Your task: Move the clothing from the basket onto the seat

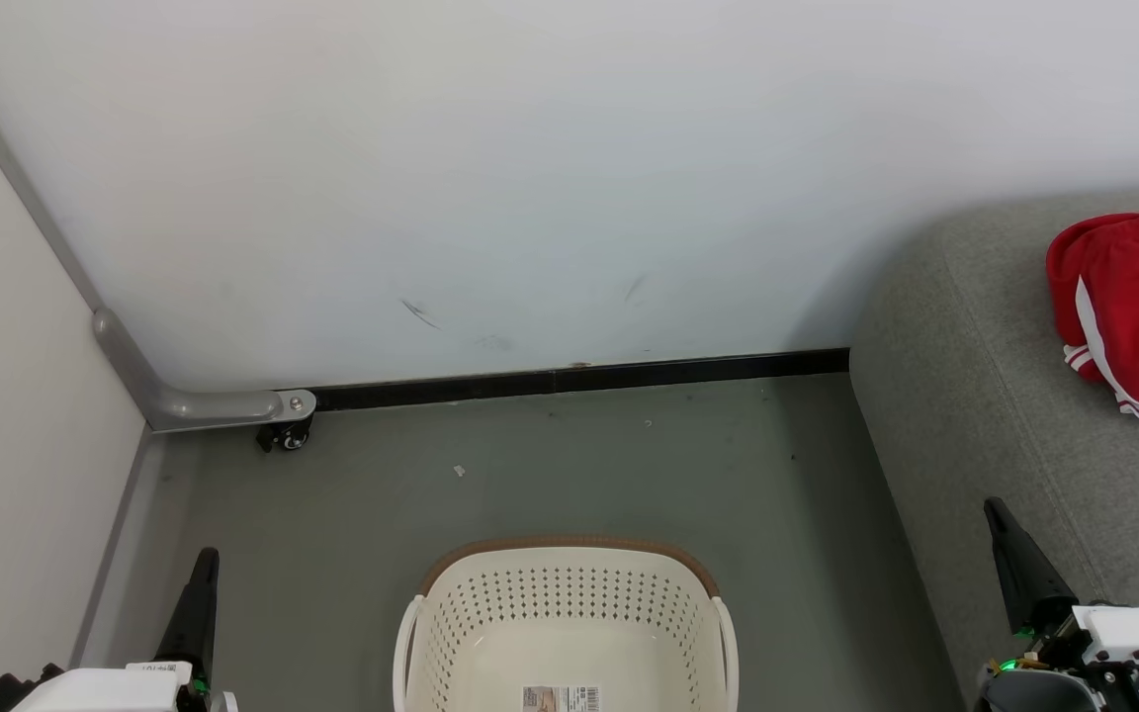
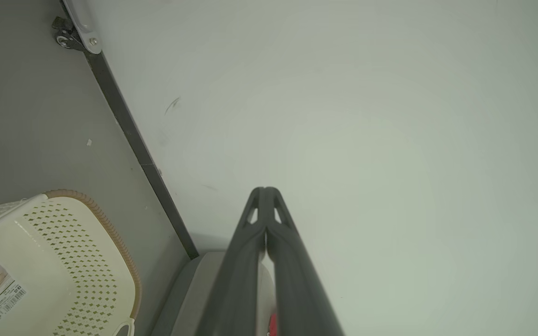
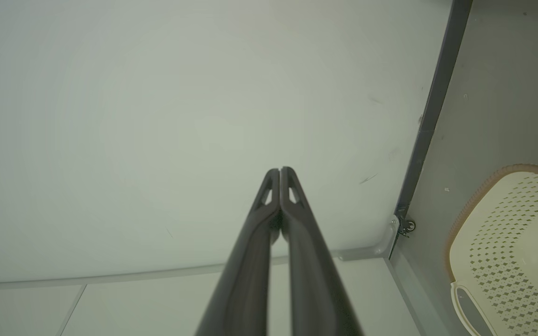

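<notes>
The cream basket (image 1: 569, 613) stands on the floor at the bottom centre, with nothing in it but a paper label (image 1: 560, 697). Red clothing (image 1: 1133, 307) with white stripes lies bunched on the grey seat (image 1: 965, 415) at the right. My left gripper (image 1: 202, 574) is low at the left, beside the basket, and shut on nothing. My right gripper (image 1: 997, 514) is low at the right, over the seat's front edge, also shut and holding nothing. In the left wrist view the fingertips (image 2: 265, 190) meet, with the basket (image 2: 63, 261) to their left. The right wrist view shows touching fingertips (image 3: 280, 170) and the basket (image 3: 507, 242).
A white wall (image 1: 530, 178) with a black baseboard (image 1: 579, 378) closes the far side. At the left a pale partition panel (image 1: 6, 415) rests on a grey metal foot with a small caster (image 1: 285, 435). Grey floor (image 1: 579, 465) lies between basket and wall.
</notes>
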Available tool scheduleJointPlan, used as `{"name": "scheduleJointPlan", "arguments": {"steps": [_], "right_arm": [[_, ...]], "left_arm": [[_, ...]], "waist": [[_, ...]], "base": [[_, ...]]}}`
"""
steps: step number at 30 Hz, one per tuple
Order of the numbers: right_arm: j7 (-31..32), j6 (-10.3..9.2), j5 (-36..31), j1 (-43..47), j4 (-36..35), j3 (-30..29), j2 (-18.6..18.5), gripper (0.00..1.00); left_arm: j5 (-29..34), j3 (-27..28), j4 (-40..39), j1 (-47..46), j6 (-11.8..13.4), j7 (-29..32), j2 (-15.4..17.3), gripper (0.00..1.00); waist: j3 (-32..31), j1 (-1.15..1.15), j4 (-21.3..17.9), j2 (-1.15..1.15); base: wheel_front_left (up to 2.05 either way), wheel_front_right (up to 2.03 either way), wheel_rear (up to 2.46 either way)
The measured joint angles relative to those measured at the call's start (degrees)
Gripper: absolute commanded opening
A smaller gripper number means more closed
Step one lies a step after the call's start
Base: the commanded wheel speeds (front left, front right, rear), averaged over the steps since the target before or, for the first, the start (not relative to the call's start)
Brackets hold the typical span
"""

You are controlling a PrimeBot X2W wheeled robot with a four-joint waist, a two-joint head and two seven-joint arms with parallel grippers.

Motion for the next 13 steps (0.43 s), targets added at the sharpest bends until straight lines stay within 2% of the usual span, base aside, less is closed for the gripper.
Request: {"name": "scheduleJointPlan", "arguments": {"steps": [13], "right_arm": [[0.0, 0.00, 0.0, 0.0, 0.0, 0.0, 0.0, 0.00]], "left_arm": [[0.0, 0.0, 0.0, 0.0, -0.1, 0.0, 0.0, 0.00]], "waist": [[0.0, 0.00, 0.0, 0.00]], "base": [[0.00, 0.00, 0.00]]}}
